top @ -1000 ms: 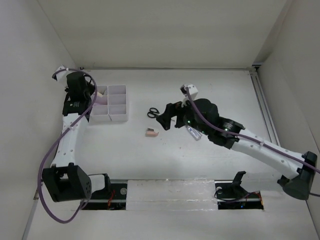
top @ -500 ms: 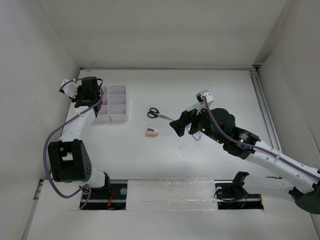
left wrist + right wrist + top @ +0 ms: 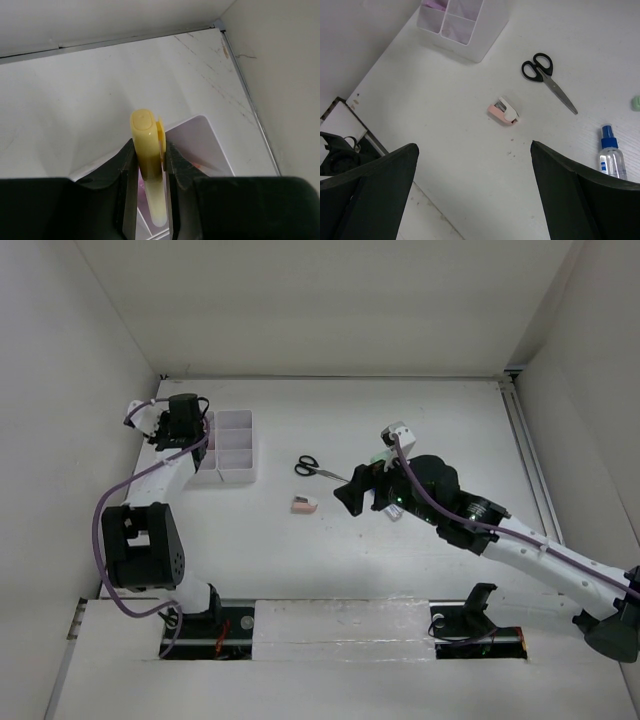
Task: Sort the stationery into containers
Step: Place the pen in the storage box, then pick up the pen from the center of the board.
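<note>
Yellow highlighter is the one that matters right now. The left gripper is clamping it tight between both fingers, so it's hanging in the air at the left edge of the white organiser tray, not lying on the table. Its long axis is running the same way the fingers are pointing, with the capped end poking out past the fingertips.

From the left wrist view, the tray's corner is showing just right of the pen. A compartment is peeking out underneath between the fingers, with something pinkish or purple sitting in it. So I'm guessing a drop is coming, and it's all hinging on whether the pen is lining up over the opening rather than over the rim. Honestly I can't call that from these angles. The overhead view is only putting the gripper at the tray's left side, toward its far end.

Right gripper is hovering with fingers spread wide and nothing in them, well off to the right of the tray. Under it, the pink-white mini stapler is lying nearest the tray. The black-handled scissors are sitting a bit further right, blades pointing away from the tray, and the blue-capped clear tube is furthest out. Those are looking like the right arm's job, since it's way nearer.
</note>
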